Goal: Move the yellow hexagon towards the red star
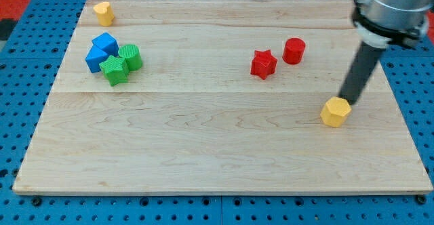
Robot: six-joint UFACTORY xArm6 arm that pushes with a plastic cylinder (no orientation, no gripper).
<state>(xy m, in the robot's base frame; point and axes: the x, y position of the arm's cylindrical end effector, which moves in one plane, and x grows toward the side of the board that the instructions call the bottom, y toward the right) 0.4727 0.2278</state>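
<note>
While my rod comes down from the view's top right, my tip (347, 101) sits right at the upper right edge of the yellow hexagon (336, 112), touching it or just about; I can't tell which. No fingers on this rig to open or clench, just the bare dark rod, holding nothing. That yellow hexagon lies near the right edge of the wooden board (203, 137), a little below mid-height. Up and to the view's left of it is the red star (263, 64), with open wood between the two and no block on that line. Just beside the star, to its upper right, stands a red cylinder (293, 50), close but apart from it. Far across on the view's left there's a tight cluster: two blue blocks (101, 51), shapes hard to make out, pressed against a green star (114, 70) and a green cylinder-like block (130, 57). Way up in the top left corner sits a second small yellow block (102, 12), well apart from everything. Around the board runs a blue pegboard surface (27, 62). No writing or labels I can read anywhere
</note>
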